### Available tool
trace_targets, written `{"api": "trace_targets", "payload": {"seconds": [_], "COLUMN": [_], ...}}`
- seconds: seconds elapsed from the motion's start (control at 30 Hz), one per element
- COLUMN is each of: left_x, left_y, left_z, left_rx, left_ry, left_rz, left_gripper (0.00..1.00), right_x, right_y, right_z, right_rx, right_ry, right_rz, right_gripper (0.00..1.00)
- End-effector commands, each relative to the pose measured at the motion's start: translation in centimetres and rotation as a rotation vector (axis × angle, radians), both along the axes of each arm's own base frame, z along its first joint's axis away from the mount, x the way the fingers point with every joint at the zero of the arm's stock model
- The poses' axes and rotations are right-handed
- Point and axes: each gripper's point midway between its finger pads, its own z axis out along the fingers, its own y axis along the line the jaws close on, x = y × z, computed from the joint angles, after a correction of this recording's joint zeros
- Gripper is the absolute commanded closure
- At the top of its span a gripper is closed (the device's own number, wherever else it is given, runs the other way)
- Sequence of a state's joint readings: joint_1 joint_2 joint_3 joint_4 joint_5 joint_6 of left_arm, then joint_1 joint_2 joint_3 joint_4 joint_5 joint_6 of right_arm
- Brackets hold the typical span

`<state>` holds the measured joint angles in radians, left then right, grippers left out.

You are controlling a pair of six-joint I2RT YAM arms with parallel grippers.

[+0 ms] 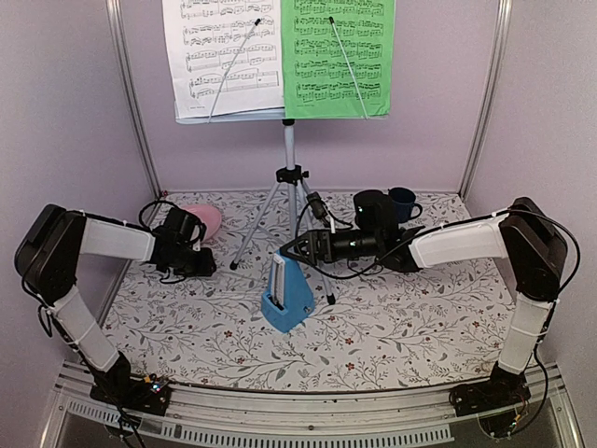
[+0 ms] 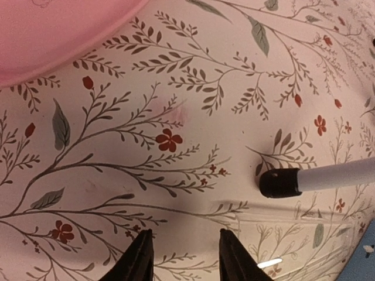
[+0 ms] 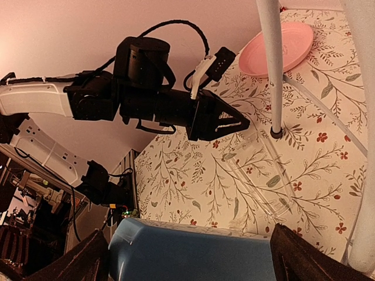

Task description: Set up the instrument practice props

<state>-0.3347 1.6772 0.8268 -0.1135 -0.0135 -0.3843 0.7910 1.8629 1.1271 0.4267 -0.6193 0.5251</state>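
The pale music stand (image 1: 280, 114) on its silver tripod (image 1: 290, 177) stands at the back. It holds a white page (image 1: 222, 51) and a green page (image 1: 338, 51). The blue pyramid metronome (image 1: 286, 301) stands on the floral cloth in front of the tripod. My right gripper (image 1: 285, 252) is open just above and behind its top. In the right wrist view the blue body (image 3: 193, 257) fills the space below the wide-open right gripper (image 3: 190, 231). My left gripper (image 1: 207, 259) is open and empty over the cloth, shown in the left wrist view (image 2: 186, 257), near a tripod foot (image 2: 281, 182).
A pink plate (image 1: 202, 220) lies behind the left gripper, also in the left wrist view (image 2: 47, 35). A dark blue mug (image 1: 403, 201) stands at the back right. A clear plastic piece (image 3: 263, 175) lies flat on the cloth by the tripod foot (image 3: 276, 132).
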Motion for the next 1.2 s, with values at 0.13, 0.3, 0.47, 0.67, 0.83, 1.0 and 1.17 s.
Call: {"api": "trace_targets", "payload": {"seconds": [0.13,0.3,0.47,0.67,0.83,1.0,1.17], "left_x": [-0.9,-4.7,-10.1,-11.5,-11.5,-11.3,-11.1], "left_y": [-1.8,-5.7,-9.9,-11.9,-14.5,-16.7,-17.7], "left_z": [6.8,12.8,16.1,17.4,17.1,16.9,16.8], "left_rx": [-0.118,-0.289,-0.302,-0.33,-0.338,-0.317,-0.321], "left_ry": [-0.223,-0.491,-0.778,-0.851,-0.816,-0.803,-0.797], "left_rz": [-0.134,-0.37,-0.573,-0.585,-0.599,-0.625,-0.623], "left_gripper": [0.42,0.24,0.19,0.38,0.49,0.55,0.57], "right_x": [-0.6,-0.8,-1.0,-1.0,-1.1,-1.1,-1.1], "right_y": [-0.4,-0.4,-0.3,-0.2,-0.2,-0.2,-0.2], "right_z": [-0.8,0.5,2.0,2.1,1.7,1.6,1.2], "right_rx": [-0.053,-0.029,-0.004,-0.007,-0.018,-0.023,-0.033], "right_ry": [0.004,-0.023,-0.045,-0.035,-0.02,-0.02,-0.02], "right_rz": [0.012,0.023,0.043,0.043,0.045,0.04,0.037], "right_gripper": [0.0,0.01,0.01,0.03,0.04,0.04,0.05]}}
